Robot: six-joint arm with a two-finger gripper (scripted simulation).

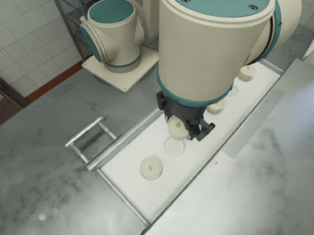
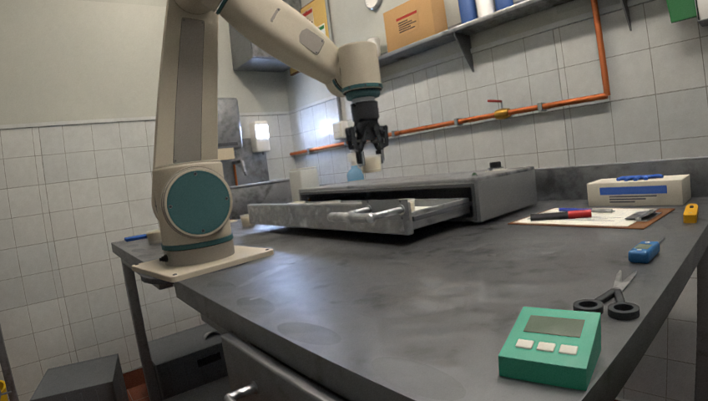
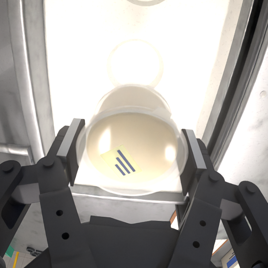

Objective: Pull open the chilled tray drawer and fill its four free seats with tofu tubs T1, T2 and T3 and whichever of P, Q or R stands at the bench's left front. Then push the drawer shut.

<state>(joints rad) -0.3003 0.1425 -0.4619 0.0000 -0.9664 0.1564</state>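
Note:
A cream tofu tub (image 1: 177,127) (image 3: 132,147) with a small striped label on its lid hangs above the pulled-open white tray drawer (image 1: 183,142) (image 2: 367,211), gripped by my closed gripper (image 1: 188,128) (image 2: 367,158) (image 3: 132,152). It is over the row of round seats, near an empty seat (image 1: 174,146) (image 3: 135,63). Another tub (image 1: 151,167) sits in the seat nearest the drawer's handle (image 1: 86,133). Two more tubs (image 1: 216,107) (image 1: 245,73) sit further along the row, partly hidden by my arm.
The drawer's steel housing (image 2: 447,186) lies at the back of the bench. A clipboard with pens (image 2: 586,216), a box (image 2: 638,190), a blue thermometer (image 2: 643,251), scissors (image 2: 608,303) and a green timer (image 2: 549,353) lie to the right. My arm's base (image 2: 194,223) stands on the left.

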